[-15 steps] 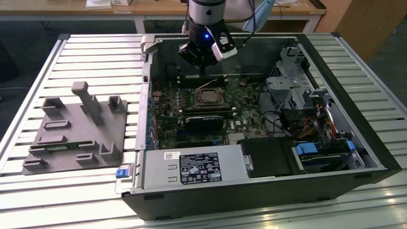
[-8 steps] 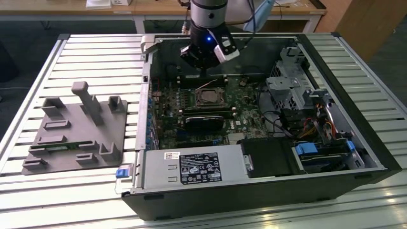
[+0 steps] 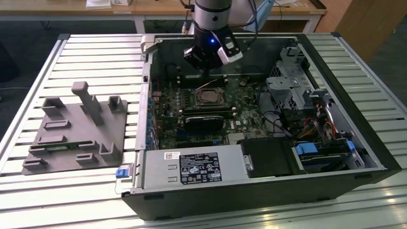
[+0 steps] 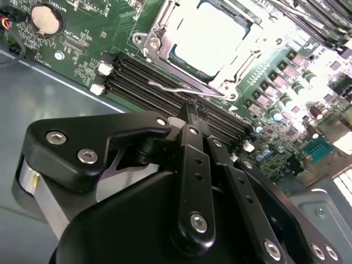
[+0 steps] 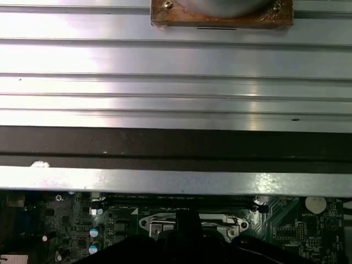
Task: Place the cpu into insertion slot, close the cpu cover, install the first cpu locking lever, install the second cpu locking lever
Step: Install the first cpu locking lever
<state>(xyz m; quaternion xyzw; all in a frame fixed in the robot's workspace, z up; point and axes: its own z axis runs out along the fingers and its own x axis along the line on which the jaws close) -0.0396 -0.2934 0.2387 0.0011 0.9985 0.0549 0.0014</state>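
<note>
— Where was the work?
— In the open computer case (image 3: 356, 157), centre of the exterior view, on its green board (image 3: 167, 125). The gripper (image 3: 205, 70) hung at upper centre, just above the insertion slot (image 3: 208, 98).
— Its fingers?
— Drawn narrow, apparently holding nothing, though the tips were hard to make out.
— The cpu (image 4: 212, 33)?
— Seated in the slot, framed by the cpu cover (image 4: 158, 34). Judged light, stiff and fragile: edges only. The locking lever (image 4: 187, 89), a thin springy wire, lay beside the cover and is best taken at its free end.

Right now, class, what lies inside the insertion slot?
The cpu lies flat inside the insertion slot, its pale top showing. Whatever is beneath the chip is covered.
</note>
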